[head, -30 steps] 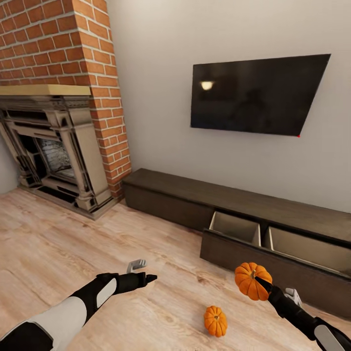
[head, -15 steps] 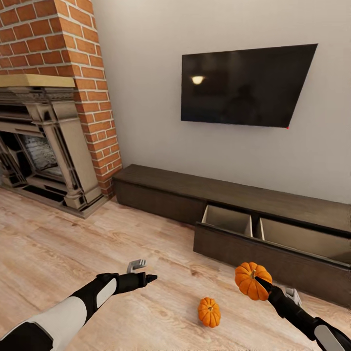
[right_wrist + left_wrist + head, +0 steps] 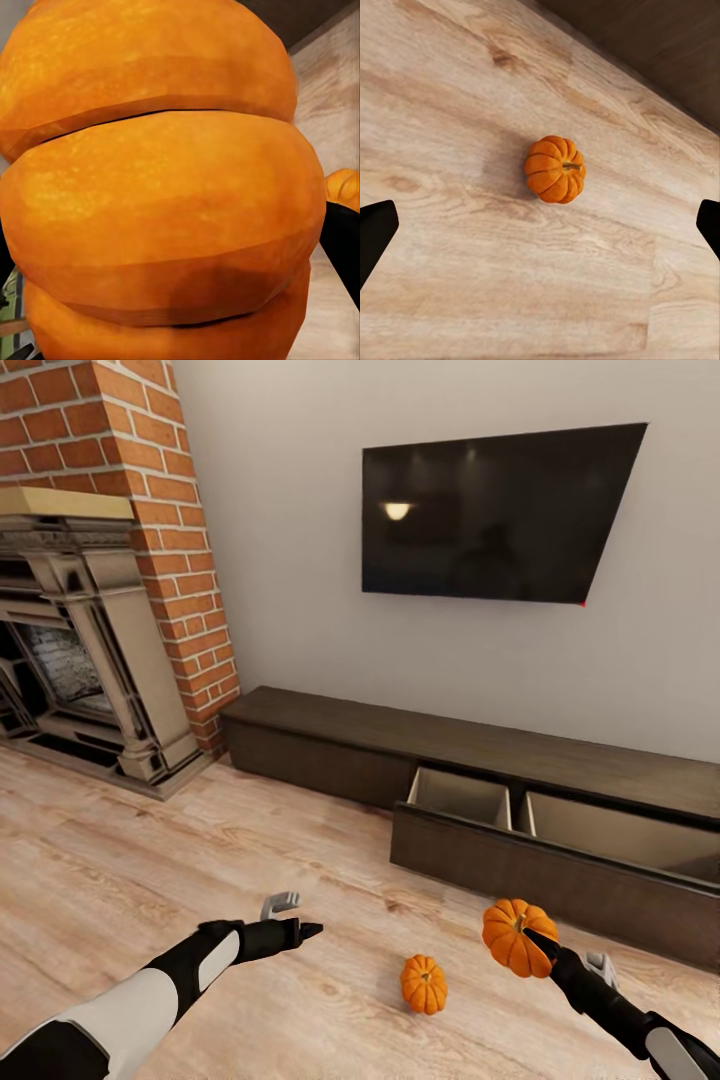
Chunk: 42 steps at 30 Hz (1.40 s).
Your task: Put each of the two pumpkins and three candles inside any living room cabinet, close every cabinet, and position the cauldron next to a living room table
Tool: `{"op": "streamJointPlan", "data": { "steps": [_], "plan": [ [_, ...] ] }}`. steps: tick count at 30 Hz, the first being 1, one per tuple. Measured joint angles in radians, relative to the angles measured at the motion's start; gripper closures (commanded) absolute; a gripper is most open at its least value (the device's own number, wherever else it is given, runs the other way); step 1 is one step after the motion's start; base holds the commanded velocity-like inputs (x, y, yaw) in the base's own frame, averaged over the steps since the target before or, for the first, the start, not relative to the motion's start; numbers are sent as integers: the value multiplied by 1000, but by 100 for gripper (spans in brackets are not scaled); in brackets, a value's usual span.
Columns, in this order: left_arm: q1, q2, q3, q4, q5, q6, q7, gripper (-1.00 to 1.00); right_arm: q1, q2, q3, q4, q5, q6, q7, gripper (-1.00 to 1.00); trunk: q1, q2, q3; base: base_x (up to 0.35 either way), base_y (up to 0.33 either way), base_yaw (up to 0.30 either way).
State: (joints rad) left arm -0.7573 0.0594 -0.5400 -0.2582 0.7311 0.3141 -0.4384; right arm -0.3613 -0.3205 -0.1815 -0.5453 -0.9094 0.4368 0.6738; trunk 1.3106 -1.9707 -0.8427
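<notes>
Right gripper (image 3: 528, 945): clamped on a pumpkin (image 3: 512, 936), held above the floor (image 3: 150, 860). Cabinet (image 3: 500, 760): ahead of that gripper, its drawer (image 3: 480, 840) pulled open. Second pumpkin (image 3: 424, 984): on the floor, between the two grippers, nearer the right one. Left gripper (image 3: 300, 920): fingers apart, holding nothing, over bare floor.

Brick fireplace (image 3: 90, 630), television (image 3: 495, 515) (wall-mounted), wood floor (image 3: 150, 860)

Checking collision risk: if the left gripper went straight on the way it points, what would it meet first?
Probably the loose pumpkin on the wooden floor: it sits between the left gripper's open fingers. Depth unclear.
</notes>
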Motion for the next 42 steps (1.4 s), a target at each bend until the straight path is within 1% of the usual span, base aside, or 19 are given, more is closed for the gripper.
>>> {"op": "streamJointPlan", "data": {
  "steps": [13, 19, 27, 42],
  "plan": [
    [0, 0, 0, -1, 0, 0, -1, -100, 0, 0, 0, 3, -2, -1, -2, 100, 50, -91, -61, 0, 0, -16],
    [0, 1, 0, -1, 0, 1, -5, -100, 0, 0, 0, 2, -4, -3, -1, 100, 73, -133, -90, 0, 0, -84],
    [0, 1, 0, -1, 0, 1, -6, -100, 0, 1, 0, 2, -4, -4, 1, 100, 104, -189, -125, 0, 0, -192],
    [0, 0, 0, 0, 0, 1, -5, -100, 0, 1, 0, 3, -2, -6, 1, 100, 161, -294, -183, 0, 0, -245]
  ]
}}
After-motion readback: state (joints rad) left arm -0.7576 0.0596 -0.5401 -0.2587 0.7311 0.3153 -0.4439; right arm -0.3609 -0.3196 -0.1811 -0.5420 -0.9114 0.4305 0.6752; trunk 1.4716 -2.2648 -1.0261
